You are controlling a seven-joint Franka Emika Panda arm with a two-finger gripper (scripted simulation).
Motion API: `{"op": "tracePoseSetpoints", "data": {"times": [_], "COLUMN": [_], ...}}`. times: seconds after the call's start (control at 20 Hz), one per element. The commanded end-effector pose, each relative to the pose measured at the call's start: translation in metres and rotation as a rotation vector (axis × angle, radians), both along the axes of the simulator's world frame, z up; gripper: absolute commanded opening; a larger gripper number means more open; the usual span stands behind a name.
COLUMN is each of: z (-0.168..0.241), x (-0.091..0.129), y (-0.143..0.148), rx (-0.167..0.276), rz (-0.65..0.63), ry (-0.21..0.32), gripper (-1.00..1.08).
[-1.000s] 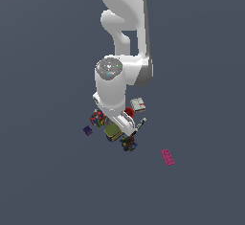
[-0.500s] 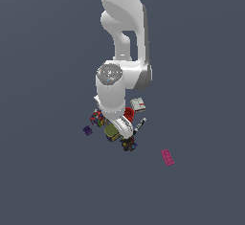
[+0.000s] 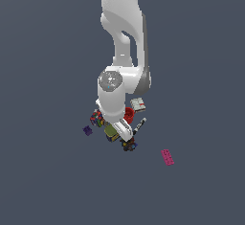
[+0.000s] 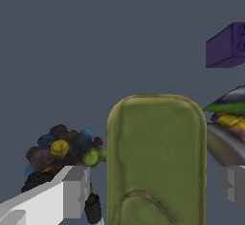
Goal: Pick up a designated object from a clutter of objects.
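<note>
Arm stood over the clutter, gripper (image 4: 155,190) low around the boxy can (image 4: 156,159); its olive top filled the wrist view, a finger (image 4: 72,190) visible on either side. Jaws were apart, straddling the can, not clamped as far as I could tell. In the exterior view the can (image 3: 112,132) sat mid-pile under the wrist. Judgement: close squarely on the flat sides, centred, then lift straight. Dark toy (image 4: 64,150) lay close by one finger, the multicoloured cube (image 4: 229,118) by the other; purple block (image 4: 227,45) farther off. Red cup (image 3: 129,114), marker (image 3: 139,126) near; pink brick (image 3: 167,156) well apart.
</note>
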State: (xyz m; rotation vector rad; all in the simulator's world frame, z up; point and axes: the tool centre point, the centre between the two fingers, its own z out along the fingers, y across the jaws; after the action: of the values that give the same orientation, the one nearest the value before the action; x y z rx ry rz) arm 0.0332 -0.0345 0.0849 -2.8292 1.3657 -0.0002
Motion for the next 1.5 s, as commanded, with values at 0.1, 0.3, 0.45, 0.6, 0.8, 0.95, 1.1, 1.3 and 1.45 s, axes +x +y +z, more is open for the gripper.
{"op": "tracePoseSetpoints", "data": {"times": [0.1, 0.3, 0.45, 0.6, 0.8, 0.95, 1.1, 1.3, 1.45], "z": [-0.02, -0.026, -0.026, -0.026, -0.026, -0.025, -0.021, -0.007, 0.01], "x": [0.0, 0.0, 0.0, 0.0, 0.0, 0.001, 0.002, 0.005, 0.008], "y": [0.0, 0.0, 0.0, 0.0, 0.0, 0.001, 0.003, 0.009, 0.016], "rx": [0.0, 0.0, 0.0, 0.0, 0.0, 0.001, 0.001, 0.001, 0.0], "rz": [-0.002, -0.002, -0.002, -0.002, -0.002, -0.002, -0.002, -0.002, -0.002], "ry": [0.0, 0.0, 0.0, 0.0, 0.0, 0.0, 0.0, 0.0, 0.0], "gripper": [1.0, 1.0, -1.0, -1.0, -1.0, -1.0, -1.0, -1.0, -1.0]}}
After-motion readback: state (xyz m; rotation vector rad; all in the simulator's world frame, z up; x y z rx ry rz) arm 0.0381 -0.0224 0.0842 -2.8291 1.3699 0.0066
